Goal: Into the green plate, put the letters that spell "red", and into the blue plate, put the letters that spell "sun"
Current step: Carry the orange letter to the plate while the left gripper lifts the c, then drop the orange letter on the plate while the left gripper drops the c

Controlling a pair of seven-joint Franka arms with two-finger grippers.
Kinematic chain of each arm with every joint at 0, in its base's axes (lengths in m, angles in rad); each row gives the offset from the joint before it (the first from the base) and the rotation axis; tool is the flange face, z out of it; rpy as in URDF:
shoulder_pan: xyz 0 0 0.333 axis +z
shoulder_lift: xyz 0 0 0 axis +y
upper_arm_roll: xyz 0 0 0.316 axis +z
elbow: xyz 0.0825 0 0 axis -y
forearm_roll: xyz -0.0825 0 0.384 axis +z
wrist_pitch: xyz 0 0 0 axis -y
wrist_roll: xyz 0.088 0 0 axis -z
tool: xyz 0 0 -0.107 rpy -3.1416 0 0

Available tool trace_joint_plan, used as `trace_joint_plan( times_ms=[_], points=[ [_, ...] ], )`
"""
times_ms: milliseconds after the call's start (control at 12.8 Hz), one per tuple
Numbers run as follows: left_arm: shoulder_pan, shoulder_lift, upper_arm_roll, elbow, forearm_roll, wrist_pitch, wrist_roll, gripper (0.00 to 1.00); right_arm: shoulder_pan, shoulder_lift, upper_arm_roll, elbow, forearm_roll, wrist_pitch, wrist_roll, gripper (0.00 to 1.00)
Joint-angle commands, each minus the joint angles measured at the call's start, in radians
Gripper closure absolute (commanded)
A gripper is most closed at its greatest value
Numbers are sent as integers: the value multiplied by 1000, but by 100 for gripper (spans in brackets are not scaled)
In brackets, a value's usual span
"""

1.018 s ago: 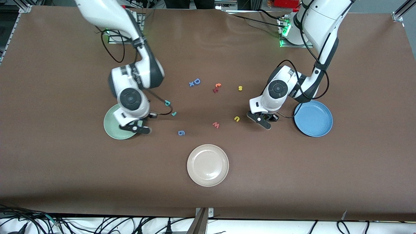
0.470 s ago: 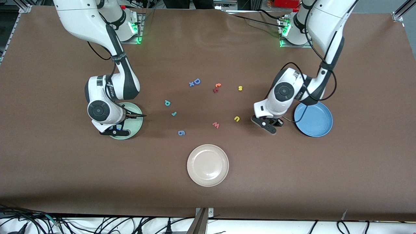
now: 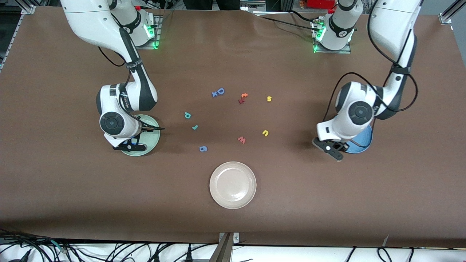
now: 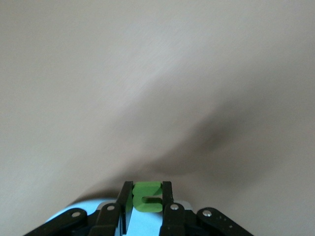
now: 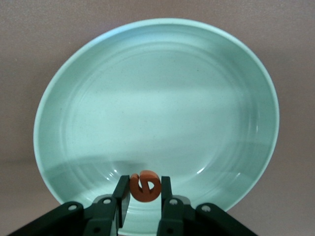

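**Letters for "red" and "sun": two in the grippers, four on the table**

The orange "e" (image 5: 145, 186) is pinched between the nearly shut fingers of the right gripper (image 3: 128, 146), which hangs low over the green plate (image 3: 152, 140) at the rim farther from the front camera. The plate bottom shows bare in the right wrist view.

The green u/n letter (image 4: 147, 196) is clamped in the left gripper (image 3: 332, 150), fingers drawn tight on it. This gripper is over the table just beside the blue plate (image 3: 364, 145), at the plate's edge toward the beige-white plate (image 3: 233, 185). Most of the blue plate is hidden under the left arm.

Positions taken from the beige-white plate, all farther from the front camera:
- teal "d" (image 3: 188, 115) and teal "r" (image 3: 195, 127), close together, toward the right arm's end;
- yellow u/n letter (image 3: 265, 133), toward the left arm's end, beside the pink-red "w" (image 3: 242, 139);
- yellow "s" (image 3: 269, 98), farther still;
- orange "t" (image 3: 243, 97) and blue capital "D" (image 3: 219, 91), about level with the "s";
- a small blue character (image 3: 203, 148), nearest the plate.
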Motion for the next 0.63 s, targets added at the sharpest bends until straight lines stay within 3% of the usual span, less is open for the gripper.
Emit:
trace_joint_plan(
  times_ms=[0,78,470,548],
  points=[
    [20,-48,38,-49,-26,-48,105,92,-6,-9,6,-5,23,4,-22,49],
    [30,-52,50,-65,-28,-48,136,91,-8,-8,6,-5,31,4,-17,0],
    [46,-40,83,-122,-29,-43,185,85,-10,-14,8,1,43,-4,-11,0],
    [46,-32,83,-123,-42,-40,182,78,0,-21,15,13,64,-22,-5,0]
  ],
)
